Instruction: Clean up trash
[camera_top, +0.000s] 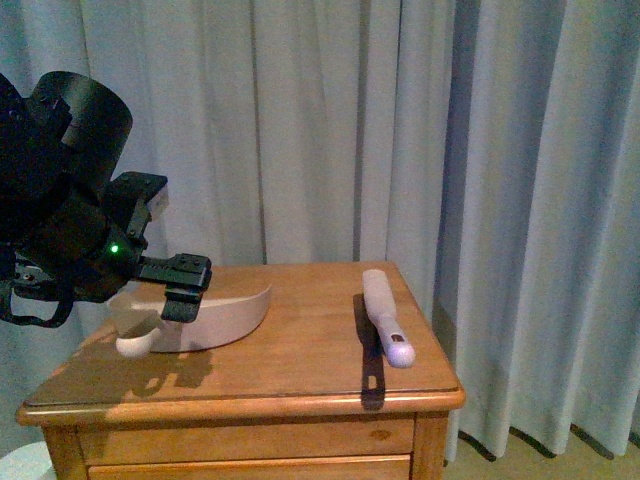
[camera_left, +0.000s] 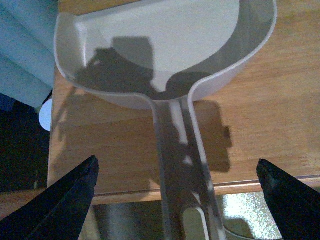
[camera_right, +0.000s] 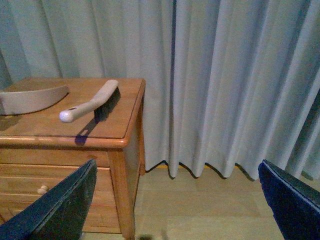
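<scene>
left wrist cam: left pincer (camera_left: 177, 172) spread wide either side of dustpan (camera_left: 165, 45) handle | front cam adds brush (camera_top: 385, 315) right of dustpan | right pincer (camera_right: 176, 167) gaping too, off bench (camera_right: 120, 120)

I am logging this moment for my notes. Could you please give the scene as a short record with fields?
surface: wooden table
on it: scoop and brush, lying apart
trash: none visible in any view
left gripper: open, above the scoop's handle
right gripper: open, away from the table, holding nothing
background: curtain
</scene>
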